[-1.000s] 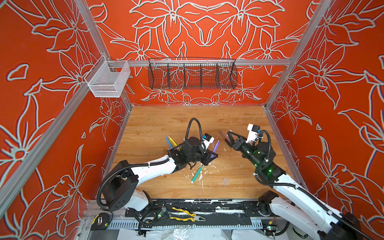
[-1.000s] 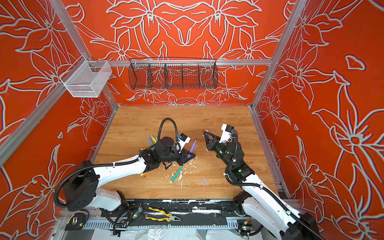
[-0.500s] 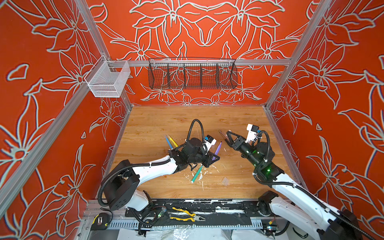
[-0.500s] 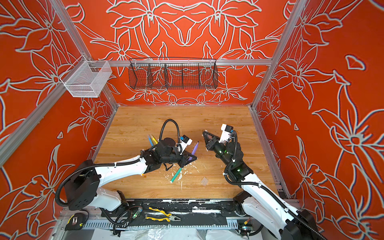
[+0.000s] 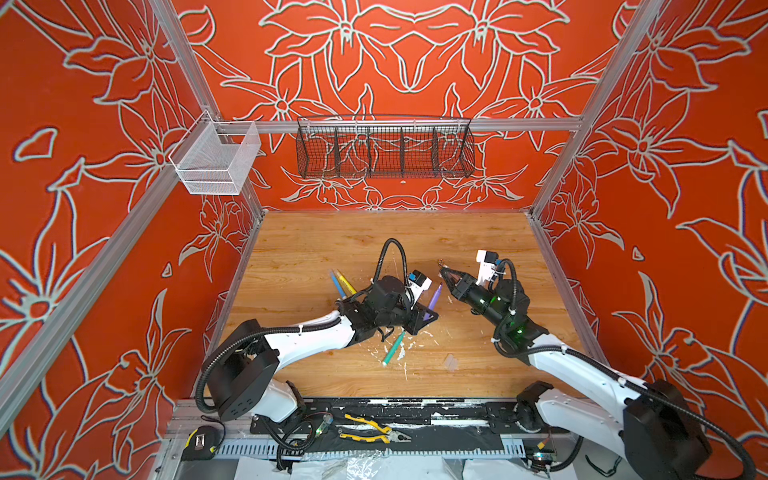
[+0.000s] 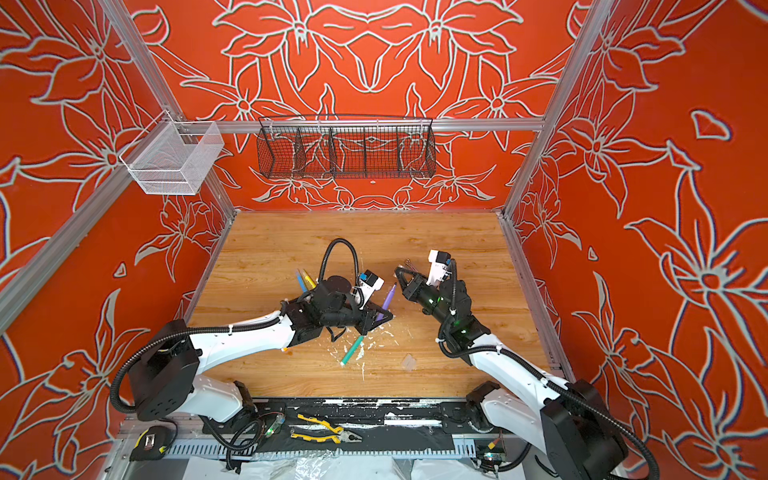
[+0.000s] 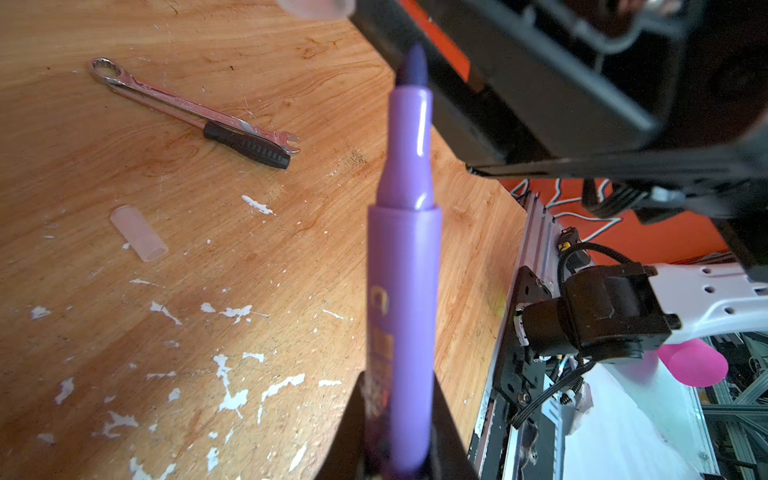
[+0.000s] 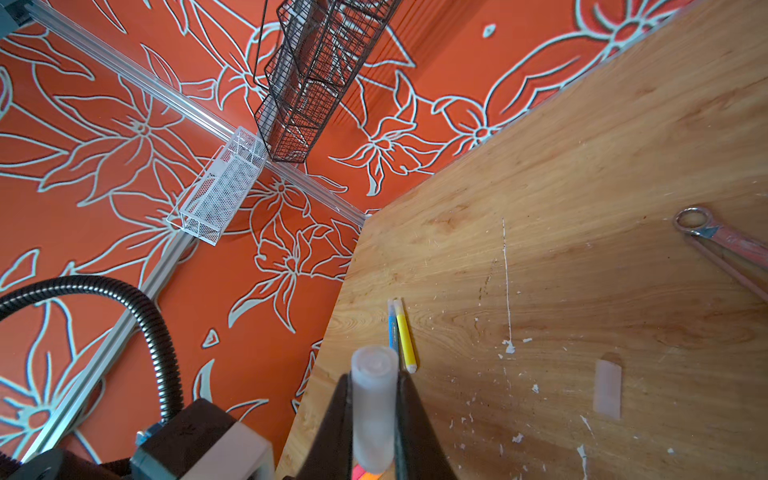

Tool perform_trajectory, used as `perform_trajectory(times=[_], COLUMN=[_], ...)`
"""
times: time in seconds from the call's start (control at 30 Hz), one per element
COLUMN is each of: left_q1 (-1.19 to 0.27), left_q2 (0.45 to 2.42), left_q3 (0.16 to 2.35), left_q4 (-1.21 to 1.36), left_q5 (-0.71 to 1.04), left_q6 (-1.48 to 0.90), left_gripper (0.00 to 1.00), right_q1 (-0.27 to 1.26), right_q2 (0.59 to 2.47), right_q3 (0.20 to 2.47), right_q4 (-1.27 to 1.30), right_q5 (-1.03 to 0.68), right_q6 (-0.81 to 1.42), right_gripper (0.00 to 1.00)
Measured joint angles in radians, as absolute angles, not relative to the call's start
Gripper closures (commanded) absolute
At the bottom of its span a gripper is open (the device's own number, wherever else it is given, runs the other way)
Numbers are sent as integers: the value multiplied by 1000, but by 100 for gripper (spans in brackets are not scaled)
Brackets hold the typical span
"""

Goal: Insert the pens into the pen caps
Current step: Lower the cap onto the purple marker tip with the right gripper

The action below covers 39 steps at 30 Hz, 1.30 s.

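A blue pen (image 5: 337,283) and a yellow pen (image 5: 346,281) lay side by side at the left of the wooden table (image 5: 316,245), with a green pen (image 5: 392,348) among white paint flecks nearer the front edge. At centre, the left claw (image 5: 424,322) was clenched on the lower barrel of a purple pen (image 5: 434,296), its uncapped tip raised toward the right claw (image 5: 443,271), which gripped a clear pen cap (image 8: 372,415) near that tip but not on it. Further right, a second clear cap (image 5: 451,362) lay loose on the table.
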<state>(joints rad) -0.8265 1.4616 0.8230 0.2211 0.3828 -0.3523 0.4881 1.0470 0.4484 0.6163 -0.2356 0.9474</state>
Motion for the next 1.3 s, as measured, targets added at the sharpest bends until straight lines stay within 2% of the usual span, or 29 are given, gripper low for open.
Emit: perform_trajectory(times=[0.73,1.3], left_q1=[-826,-821], left_q2=[1437,1437], left_q3=[823,823], left_q4=[204,188], left_q5=[292,288], left_q6=[-340,-340], left_gripper=[100,100], right_q1=[488,493], right_q2=[1061,1064], right_q3=[447,447], right_q4=[660,688], right_q5=[-291,-308], right_q6=[952,965], right_gripper=[100,100])
